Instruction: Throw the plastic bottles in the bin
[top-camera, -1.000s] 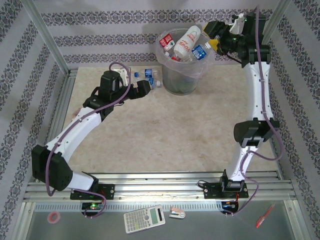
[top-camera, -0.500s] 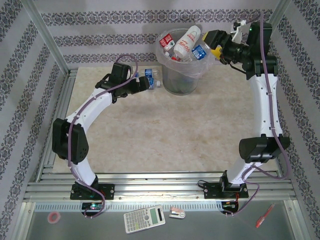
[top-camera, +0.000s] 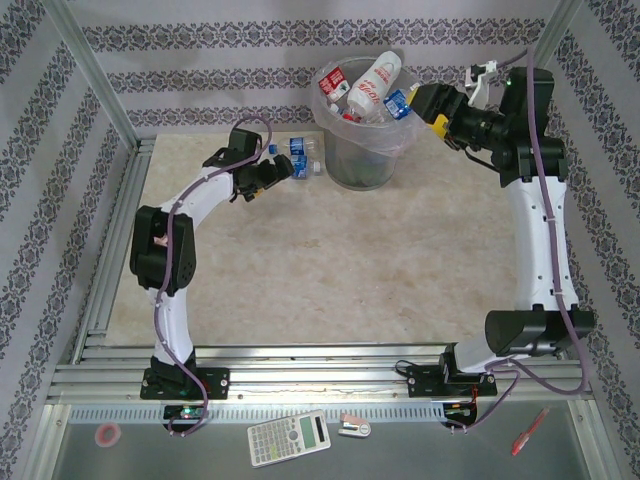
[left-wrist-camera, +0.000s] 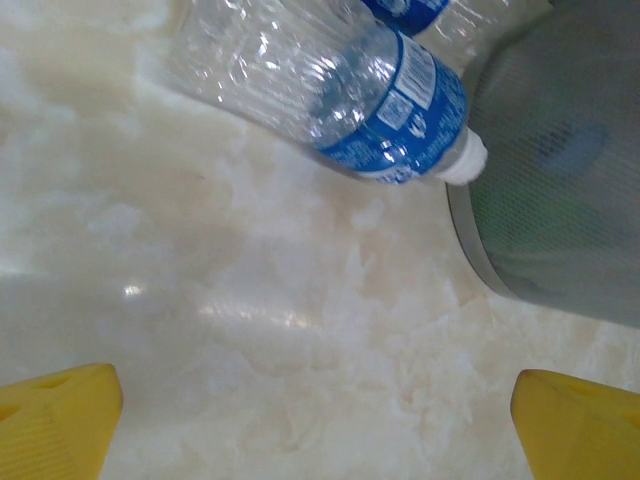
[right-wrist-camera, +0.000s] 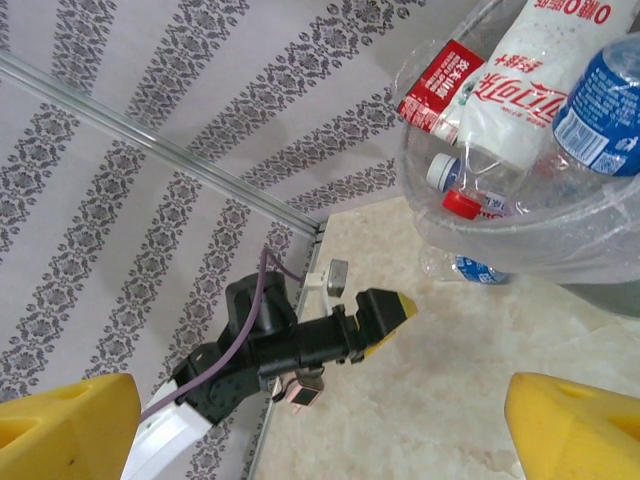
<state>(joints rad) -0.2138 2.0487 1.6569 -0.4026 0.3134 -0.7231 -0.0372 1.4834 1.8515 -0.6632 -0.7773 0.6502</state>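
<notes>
The bin (top-camera: 360, 165), a dark mesh basket with a clear bag, stands at the back of the table with several plastic bottles (top-camera: 372, 85) piled in it. Two blue-labelled bottles (top-camera: 300, 160) lie on the table just left of it. My left gripper (top-camera: 272, 175) is open a short way from them. In the left wrist view the nearer bottle (left-wrist-camera: 400, 100) lies ahead of the gripper (left-wrist-camera: 315, 430), its cap against the bin (left-wrist-camera: 570, 200). My right gripper (top-camera: 427, 105) hangs open and empty beside the bin's right rim. The right wrist view looks past its gripper (right-wrist-camera: 320, 430) to the filled bin (right-wrist-camera: 520, 235).
Patterned walls and aluminium posts (top-camera: 95, 85) close in the back and sides. A calculator (top-camera: 288, 438), a red pen (top-camera: 528, 432) and a pink ring (top-camera: 107, 434) lie on the near shelf. The beige tabletop (top-camera: 350, 270) stretches between the arms.
My left arm has folded up and reached toward the bottles beside the bin. The right gripper has opened wider and drawn back slightly from over the bin's rim.
</notes>
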